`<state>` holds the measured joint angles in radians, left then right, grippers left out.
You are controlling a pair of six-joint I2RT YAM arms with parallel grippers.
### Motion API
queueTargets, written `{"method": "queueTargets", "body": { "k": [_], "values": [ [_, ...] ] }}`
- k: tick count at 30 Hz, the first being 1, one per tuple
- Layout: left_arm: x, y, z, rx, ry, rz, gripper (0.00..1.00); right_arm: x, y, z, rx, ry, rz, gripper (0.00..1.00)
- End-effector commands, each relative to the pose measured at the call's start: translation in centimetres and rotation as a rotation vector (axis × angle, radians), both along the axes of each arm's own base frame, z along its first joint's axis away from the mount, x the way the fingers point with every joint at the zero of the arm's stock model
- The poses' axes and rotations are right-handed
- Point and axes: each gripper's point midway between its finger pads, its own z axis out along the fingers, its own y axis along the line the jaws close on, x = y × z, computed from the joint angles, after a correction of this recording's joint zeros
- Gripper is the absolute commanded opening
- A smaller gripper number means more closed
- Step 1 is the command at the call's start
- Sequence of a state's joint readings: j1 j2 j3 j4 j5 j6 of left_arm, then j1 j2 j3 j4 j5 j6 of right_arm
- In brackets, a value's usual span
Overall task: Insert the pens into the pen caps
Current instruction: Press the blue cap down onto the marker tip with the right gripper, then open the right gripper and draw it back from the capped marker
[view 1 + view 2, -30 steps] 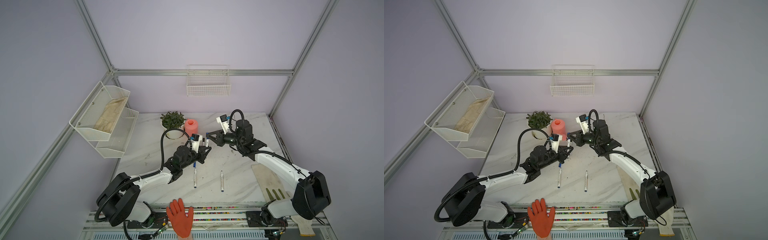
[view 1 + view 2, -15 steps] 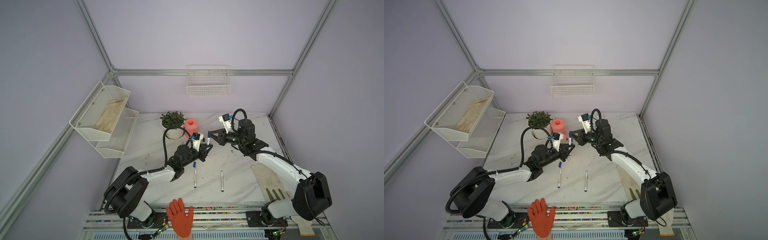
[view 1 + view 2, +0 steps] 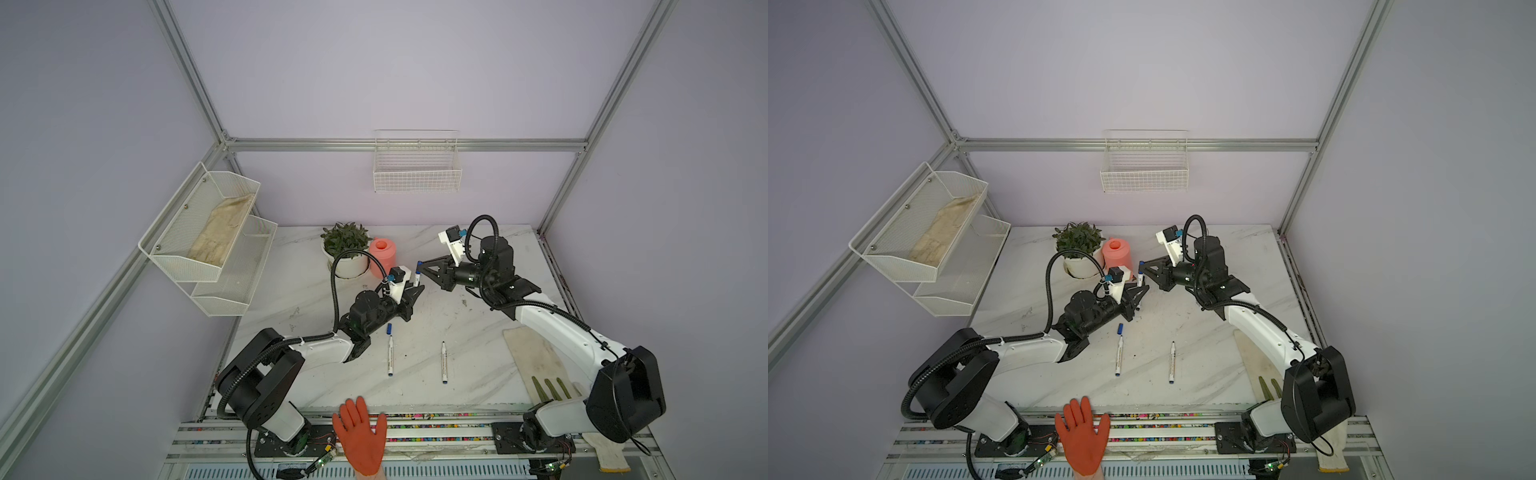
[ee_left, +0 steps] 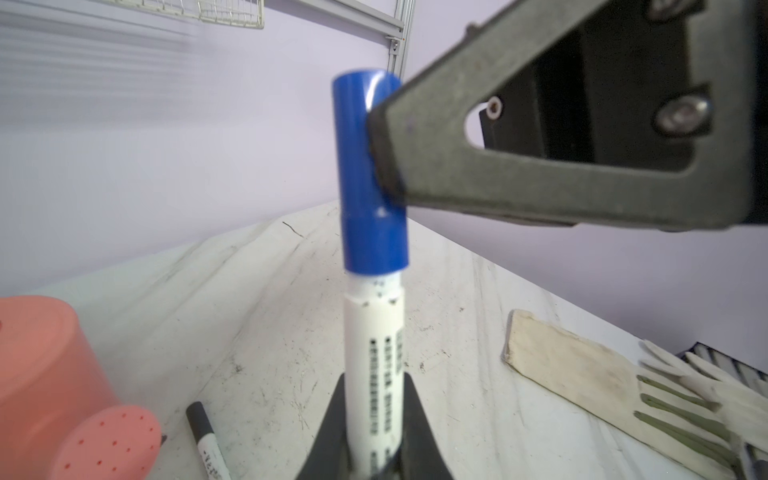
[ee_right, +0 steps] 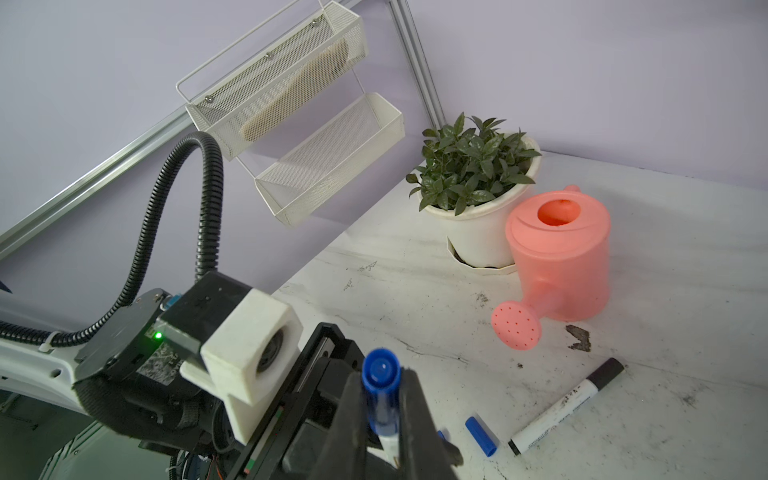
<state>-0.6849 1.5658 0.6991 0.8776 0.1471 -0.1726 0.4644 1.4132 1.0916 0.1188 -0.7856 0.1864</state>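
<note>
My left gripper point(image 4: 375, 386) is shut on a white pen point(image 4: 374, 353) and holds it upright above the table. A blue pen cap point(image 4: 368, 178) sits over the pen's upper end, and a narrow white collar shows under its rim. My right gripper point(image 5: 381, 386) is shut on that cap point(image 5: 380, 374). In both top views the grippers point(image 3: 411, 291) point(image 3: 1145, 272) meet at mid-table in front of the watering can. A loose blue cap point(image 3: 389, 328) lies next to one uncapped pen point(image 3: 390, 357). Another pen point(image 3: 444, 362) lies to its right. A black-ended pen point(image 5: 567, 405) lies near the can.
A potted plant point(image 3: 345, 249) and a pink watering can point(image 3: 384, 257) stand behind the grippers. A pale cloth and gloves point(image 3: 536, 361) lie at the right. An orange glove lies at the front edge. Wire shelves point(image 3: 216, 245) hang on the left wall.
The left gripper has shifted slightly toward the back; both grippers are still on the pen and cap. The left arm's shoulder and elbow have swung to the right.
</note>
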Motion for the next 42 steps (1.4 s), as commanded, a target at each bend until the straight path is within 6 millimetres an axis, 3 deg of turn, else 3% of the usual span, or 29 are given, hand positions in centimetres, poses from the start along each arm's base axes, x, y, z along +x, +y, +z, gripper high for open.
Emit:
{"method": "queueTargets", "body": {
  "k": [1,8,20,26,28,35,42],
  "values": [
    [1.1,2.9,11.9,-0.239,-0.333,0.161,0.00,-6.3,1.2,-4.1,-0.054,0.256,0.222,0.00],
    [0.6,2.2,11.0,-0.157,-0.370,0.172,0.00,-4.7,0.4,-4.1,-0.136,0.192,0.121,0.00],
    [0.2,2.7,9.9,-0.126,-0.365,0.199,0.00,-5.0,0.3,-3.7,-0.150,0.179,0.135,0.00],
    [0.2,2.5,8.6,-0.112,-0.346,0.193,0.00,-3.2,-0.3,-2.6,-0.176,0.113,0.038,0.37],
    [0.3,2.5,7.9,-0.103,-0.333,0.200,0.00,-3.3,-0.7,-1.2,-0.171,0.068,0.013,0.45],
    [0.6,2.4,5.8,-0.086,-0.281,0.203,0.00,-2.5,-1.5,0.3,-0.182,0.001,-0.051,0.51],
    [0.2,2.1,3.3,-0.072,-0.208,0.188,0.00,-1.7,-1.2,4.4,-0.124,-0.080,-0.073,0.51]
  ]
}}
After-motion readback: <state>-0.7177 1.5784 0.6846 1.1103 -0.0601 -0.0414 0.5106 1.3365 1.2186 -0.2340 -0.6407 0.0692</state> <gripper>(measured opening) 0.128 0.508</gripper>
